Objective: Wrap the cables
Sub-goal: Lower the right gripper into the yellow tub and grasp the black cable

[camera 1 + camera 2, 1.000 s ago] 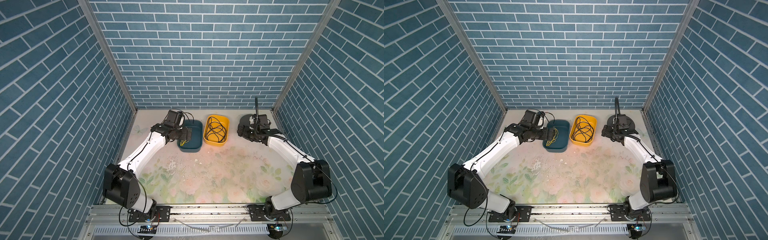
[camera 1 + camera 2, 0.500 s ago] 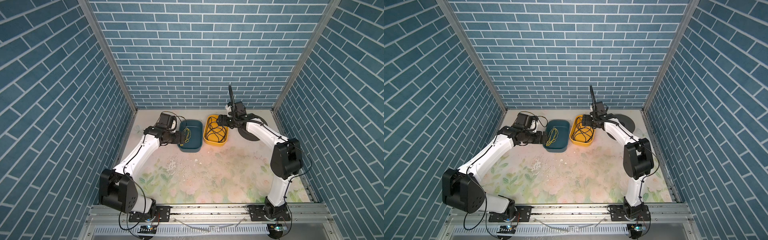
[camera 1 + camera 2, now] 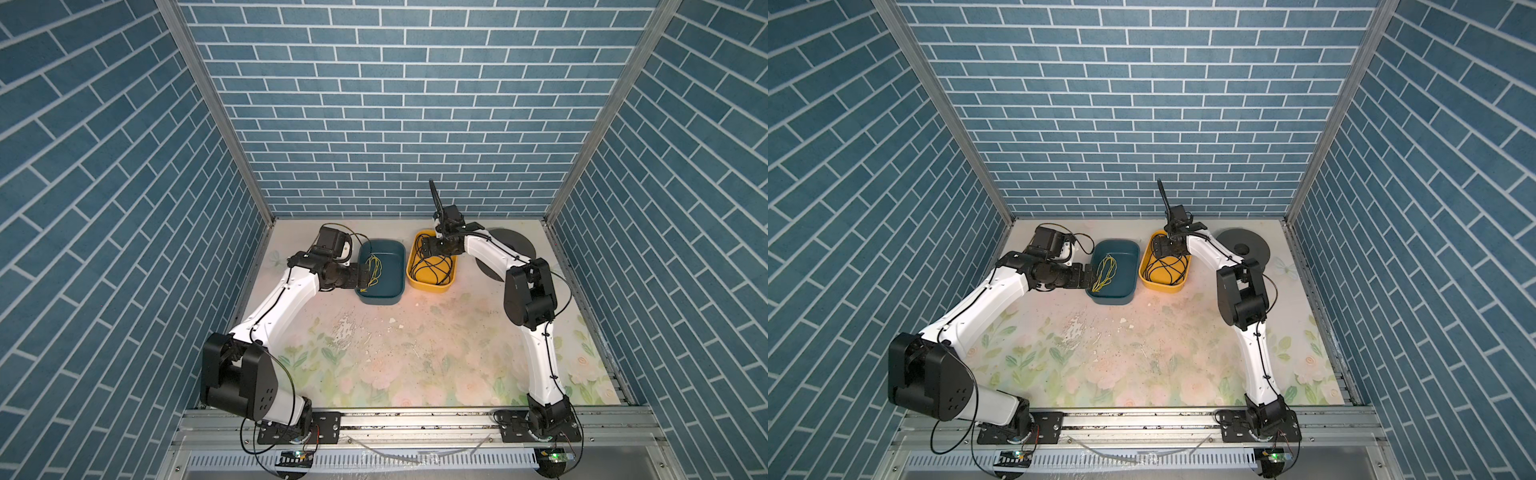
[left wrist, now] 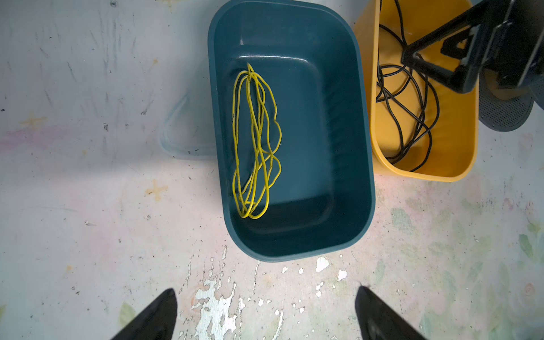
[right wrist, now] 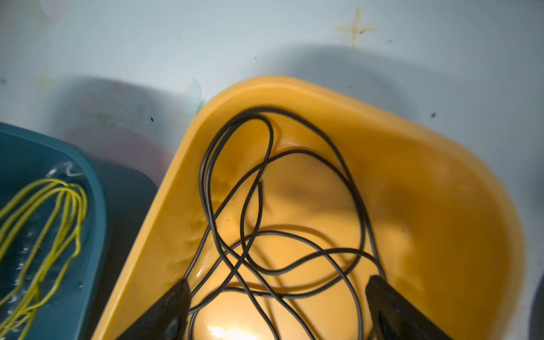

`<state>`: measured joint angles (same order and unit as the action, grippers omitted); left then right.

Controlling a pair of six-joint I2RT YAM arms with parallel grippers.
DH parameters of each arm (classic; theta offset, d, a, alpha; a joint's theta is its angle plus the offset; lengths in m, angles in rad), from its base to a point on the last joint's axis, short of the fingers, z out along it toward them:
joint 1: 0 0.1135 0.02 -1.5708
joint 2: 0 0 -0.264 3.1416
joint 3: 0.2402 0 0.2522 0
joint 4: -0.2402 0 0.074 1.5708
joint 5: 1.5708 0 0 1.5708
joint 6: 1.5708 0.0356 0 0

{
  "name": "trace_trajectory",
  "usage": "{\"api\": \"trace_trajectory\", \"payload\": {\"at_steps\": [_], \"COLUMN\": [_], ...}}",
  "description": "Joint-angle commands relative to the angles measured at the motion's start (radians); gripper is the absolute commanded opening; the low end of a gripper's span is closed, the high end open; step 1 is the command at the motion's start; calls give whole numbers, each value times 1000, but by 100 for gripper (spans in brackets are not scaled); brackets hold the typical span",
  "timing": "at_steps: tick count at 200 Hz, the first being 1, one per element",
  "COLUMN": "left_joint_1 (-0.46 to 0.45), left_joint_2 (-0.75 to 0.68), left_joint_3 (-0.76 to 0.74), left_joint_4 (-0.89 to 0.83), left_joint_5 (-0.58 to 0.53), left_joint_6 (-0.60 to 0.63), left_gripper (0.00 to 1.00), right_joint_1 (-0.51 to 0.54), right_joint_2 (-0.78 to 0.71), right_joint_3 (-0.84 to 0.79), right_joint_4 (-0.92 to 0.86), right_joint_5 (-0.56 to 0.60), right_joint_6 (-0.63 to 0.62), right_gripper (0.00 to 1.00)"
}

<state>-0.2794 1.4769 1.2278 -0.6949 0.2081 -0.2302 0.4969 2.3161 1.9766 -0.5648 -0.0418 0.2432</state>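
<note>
The cables are one thin black cord [image 5: 294, 206] lying in loose, crossing loops inside the yellow tub [image 5: 412, 132], seen in both top views [image 3: 432, 266] [image 3: 1167, 266] and in the left wrist view [image 4: 412, 97]. My right gripper [image 5: 276, 281] hangs open over that tub [image 3: 430, 286], its fingers wide apart on either side of several loops and pinching none. My left gripper [image 4: 266, 290] is open and empty over the table, just short of the teal tub [image 4: 294, 256]; in a top view it [image 3: 363, 274] sits at that tub's left rim.
A bundle of thin yellow strands [image 4: 256, 141] lies in the teal tub [image 3: 380, 297], which stands next to the yellow one. A black disc [image 3: 511, 245] lies at the back right behind the right arm. Brick walls close in three sides of the floral table.
The right arm swung left from over the black disc to the yellow tub, and its jaws spread wider. The left arm barely shifted beside the teal tub.
</note>
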Motion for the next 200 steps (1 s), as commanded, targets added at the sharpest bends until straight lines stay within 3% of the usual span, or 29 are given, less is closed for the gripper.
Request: {"api": "trace_trajectory", "payload": {"at_steps": [1,42,66,104,132,151,200], "left_joint_1": [5,6,9,10,6,-40,-135], "left_joint_2": [11,23,28,30,44,26,-17], "left_joint_3": [-5,-5,-5,-12,-3,-10,-40], "left_joint_4": [-23,-23,-29,-38,-53,-63,-120], "left_joint_5": [10,14,7,-60,-30,-110,-84], "left_joint_6": [9,6,9,-1,-29,-64,-129], "left_gripper": [95,95,95,95,91,87,86], "right_joint_1": [20,48,66,69,69,70,71], "right_joint_2": [55,134,184,197,168,128,-67], "right_joint_3": [75,146,188,182,161,143,7], "right_joint_4": [-67,-79,-101,-101,-93,-79,19], "right_joint_5": [45,73,116,75,52,19,77], "right_joint_6": [-71,-96,-99,-56,-34,-12,5], "right_gripper": [94,91,81,45,15,0,0]}}
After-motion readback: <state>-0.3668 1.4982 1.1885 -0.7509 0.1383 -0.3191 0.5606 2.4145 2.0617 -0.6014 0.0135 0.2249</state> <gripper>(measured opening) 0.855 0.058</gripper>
